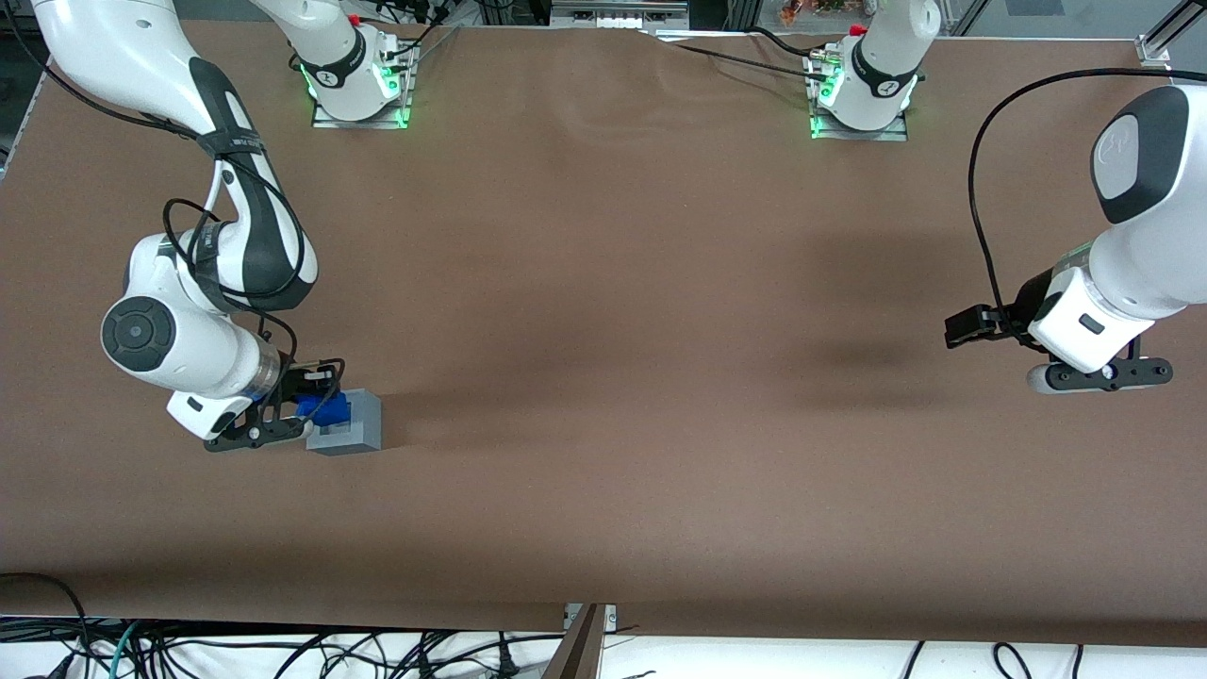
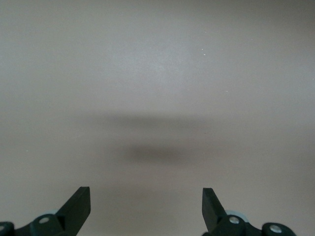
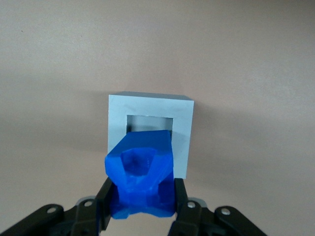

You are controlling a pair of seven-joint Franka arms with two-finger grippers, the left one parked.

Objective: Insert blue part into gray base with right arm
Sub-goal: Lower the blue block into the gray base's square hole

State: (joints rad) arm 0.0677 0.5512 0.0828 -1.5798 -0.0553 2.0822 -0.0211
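The gray base (image 1: 354, 426) stands on the brown table toward the working arm's end; its square recess (image 3: 150, 123) faces the wrist camera. The blue part (image 1: 325, 409) is held just above the base, its tip over the recess opening. In the right wrist view the blue part (image 3: 141, 172) sits between the black fingers (image 3: 105, 201) and covers much of the base (image 3: 182, 132). My right gripper (image 1: 319, 407) (image 3: 142, 204) is shut on the blue part, directly over the base.
The brown table (image 1: 603, 377) stretches wide around the base. Both arm mounts with green lights (image 1: 358, 90) stand at the table's edge farthest from the front camera. Cables (image 1: 283, 651) hang below the near edge.
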